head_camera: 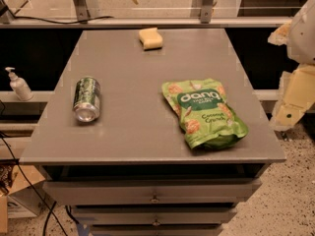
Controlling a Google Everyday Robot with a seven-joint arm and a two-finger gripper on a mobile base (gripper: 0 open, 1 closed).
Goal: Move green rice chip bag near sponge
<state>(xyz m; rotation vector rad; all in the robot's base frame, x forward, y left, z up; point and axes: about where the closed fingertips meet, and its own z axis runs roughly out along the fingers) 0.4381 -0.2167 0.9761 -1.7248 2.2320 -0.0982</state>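
And there is the pincer (291,102), a cream-coloured blocky piece on the white arm, hanging just off the right edge of the grey metal tabletop (133,127). It touches nothing and carries nothing that shows, and whether it stands wide or narrow cannot be told from here. Closest to it, just inside that edge, lies the green rice chip bag (204,112), a crinkly bright-green pouch with white lettering on a dark band. It is flat on its back, with one puffed end toward the front edge. It looks light, air-filled and slippery, and the chips inside would likely crush under a hard squeeze. The better hold seems to be a pinch on a flattened seam or across a narrow end, not the bulging middle. Far beyond the pincer, up by the back edge, sits the sponge (150,38), a small pale-yellow wavy-edged block, well apart from the bag. Farthest from the pincer, a green metal can (87,98) lies on its side, clear of the bag's likely path.
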